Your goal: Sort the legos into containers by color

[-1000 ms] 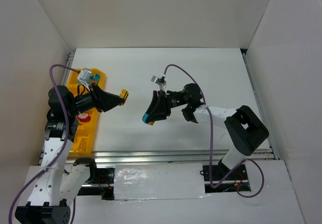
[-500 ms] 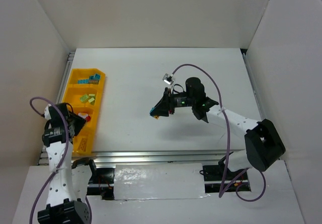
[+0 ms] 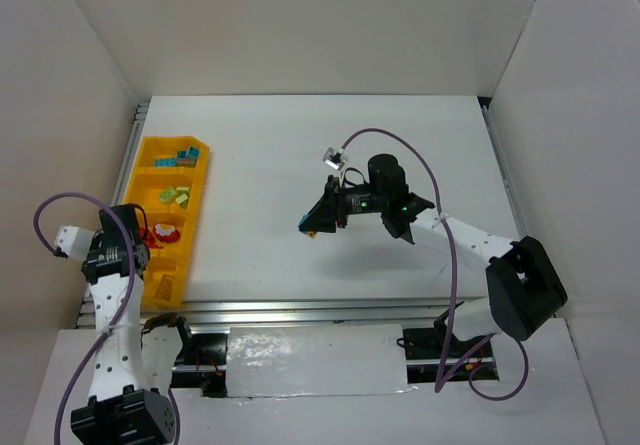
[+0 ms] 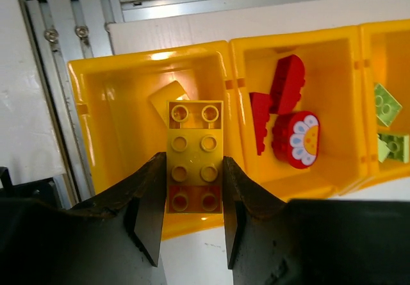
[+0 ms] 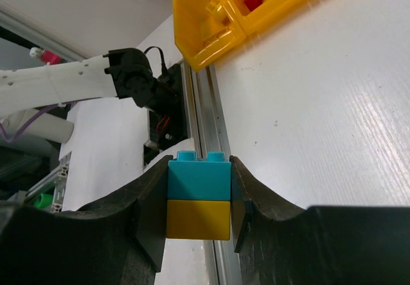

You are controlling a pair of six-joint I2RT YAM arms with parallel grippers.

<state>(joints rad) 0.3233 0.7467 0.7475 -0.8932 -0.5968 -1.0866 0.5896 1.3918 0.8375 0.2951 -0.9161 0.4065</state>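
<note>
Left wrist view: your left gripper [image 4: 192, 170] is closed about a brick's width, both fingers pressed to the long sides of a yellow brick [image 4: 194, 141], studs facing the camera. The brick hangs over the nearest end compartment of the tray [image 4: 147, 57], where a loose yellow piece [image 4: 165, 97] already lies. One compartment along you have red bricks [image 4: 280, 88] and a round red piece with a flower face [image 4: 300, 138]; the next one holds pale green bricks [image 4: 386, 105].

In the right wrist view, your right gripper [image 5: 198, 164] is clamped just as narrowly on a teal-and-yellow clump [image 5: 198, 198], teal half outermost. From above, that gripper sits over the table [image 3: 400, 145], well apart from the tray, whose far compartment holds teal bricks [image 3: 186, 152].
</note>
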